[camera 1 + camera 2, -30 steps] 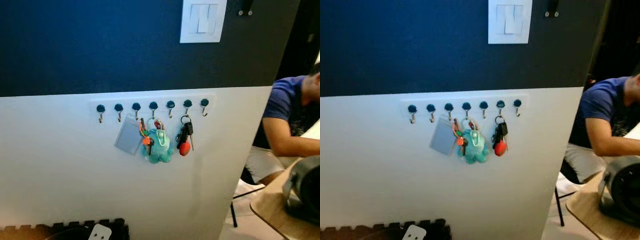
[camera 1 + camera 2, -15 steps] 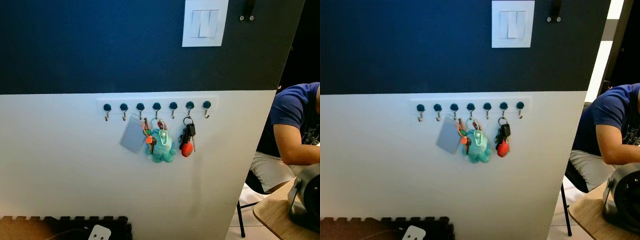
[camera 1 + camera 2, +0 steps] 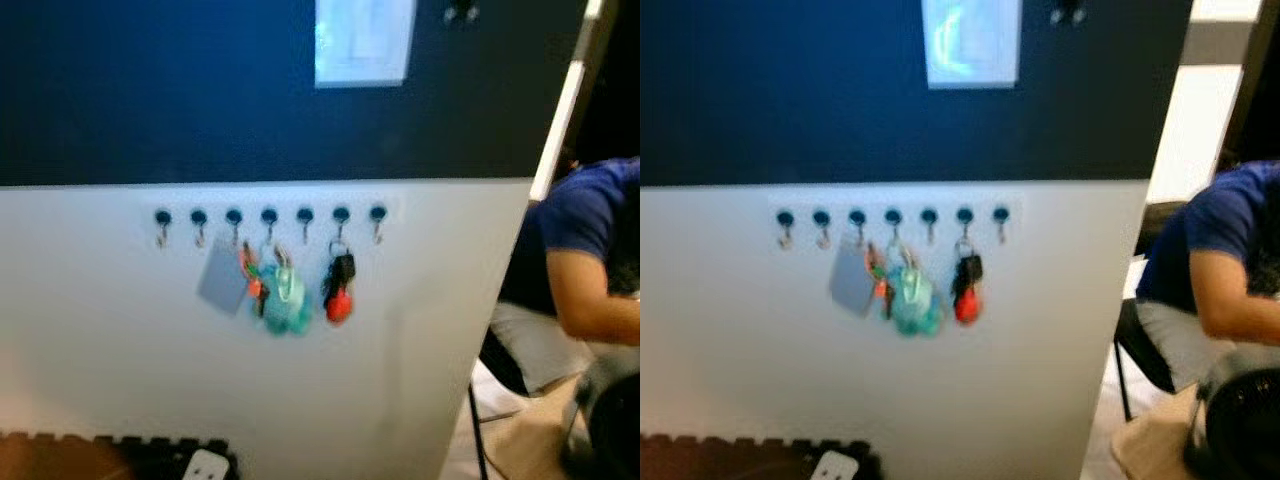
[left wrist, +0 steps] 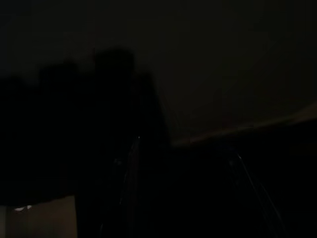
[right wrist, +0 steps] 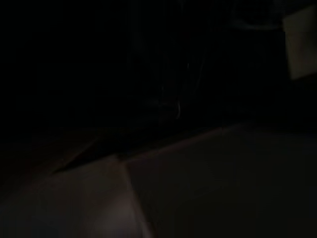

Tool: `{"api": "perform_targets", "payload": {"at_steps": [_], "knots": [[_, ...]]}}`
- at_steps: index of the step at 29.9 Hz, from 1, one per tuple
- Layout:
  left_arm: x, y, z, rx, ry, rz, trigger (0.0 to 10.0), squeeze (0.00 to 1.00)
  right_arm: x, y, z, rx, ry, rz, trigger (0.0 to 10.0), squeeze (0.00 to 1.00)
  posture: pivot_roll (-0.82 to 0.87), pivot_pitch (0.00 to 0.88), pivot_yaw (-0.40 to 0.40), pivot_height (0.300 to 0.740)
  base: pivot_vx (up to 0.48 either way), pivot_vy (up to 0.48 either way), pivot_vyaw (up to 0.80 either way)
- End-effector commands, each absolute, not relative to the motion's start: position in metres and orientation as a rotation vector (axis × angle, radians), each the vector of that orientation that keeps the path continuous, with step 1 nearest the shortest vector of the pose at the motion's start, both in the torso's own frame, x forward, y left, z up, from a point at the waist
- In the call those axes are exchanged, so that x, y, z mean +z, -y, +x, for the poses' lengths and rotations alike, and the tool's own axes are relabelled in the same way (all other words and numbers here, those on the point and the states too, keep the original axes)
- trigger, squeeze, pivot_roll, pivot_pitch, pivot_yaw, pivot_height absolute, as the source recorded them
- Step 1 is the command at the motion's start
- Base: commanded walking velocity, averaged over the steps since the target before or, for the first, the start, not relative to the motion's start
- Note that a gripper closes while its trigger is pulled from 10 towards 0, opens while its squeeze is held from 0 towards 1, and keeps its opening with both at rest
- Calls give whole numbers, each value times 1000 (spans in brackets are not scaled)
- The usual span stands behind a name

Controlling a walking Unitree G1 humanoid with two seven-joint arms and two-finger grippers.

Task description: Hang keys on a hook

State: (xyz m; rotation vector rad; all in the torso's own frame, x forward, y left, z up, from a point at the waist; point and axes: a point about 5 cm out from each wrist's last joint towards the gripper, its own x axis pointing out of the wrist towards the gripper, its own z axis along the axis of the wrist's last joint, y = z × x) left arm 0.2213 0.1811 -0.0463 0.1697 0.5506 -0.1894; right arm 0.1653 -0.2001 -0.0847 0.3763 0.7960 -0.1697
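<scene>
Down at both wrists the views are almost black, so whether either pincer is open or closed cannot be told; faint dark shapes and a pale patch of surface are all that can be made out.

Straight ahead, the head views are blurred. A wall stands before the robot, dark blue above and white below (image 3: 120,330). Along the top of the white part runs a white rail of hooks (image 3: 270,216) with seven dark round knobs in a row. A grey card (image 3: 221,280) hangs from the third hook counted from the robot's left, tilted. Just beside it, on the fourth hook, hangs a bunch with orange and red bits and a teal plush charm (image 3: 286,305). The keys (image 3: 339,290), dark with a red fob at the bottom, hang from the sixth hook. The first, second, fifth and seventh hooks are bare.

Above the rail, on the blue part, sits a white light switch plate (image 3: 365,42). At the foot of the wall lies a dark foam mat (image 3: 750,458) with a toothed edge, and a small white object (image 3: 205,466) rests on it.

To the robot's right, past the wall's edge, a person in a blue shirt (image 3: 580,235) sits bent forward near a wooden table (image 3: 1145,455) that carries a dark round object (image 3: 1240,425).
</scene>
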Motion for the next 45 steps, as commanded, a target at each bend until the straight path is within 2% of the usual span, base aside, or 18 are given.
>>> {"api": "perform_targets", "payload": {"at_steps": [1,31,45], "knots": [[-49,-190,217,-166,-574,180,10000,0,-87,191,163,-160,-811,398,10000,0,61,0,14,740,0,0,0],[-50,-194,217,-145,-599,167,10000,0,-88,189,162,-160,-815,403,10000,0,68,0,18,740,0,0,0],[-49,-193,217,-156,-598,161,10000,0,-88,188,162,-157,-816,401,10000,0,68,0,16,740,0,327,0]]}}
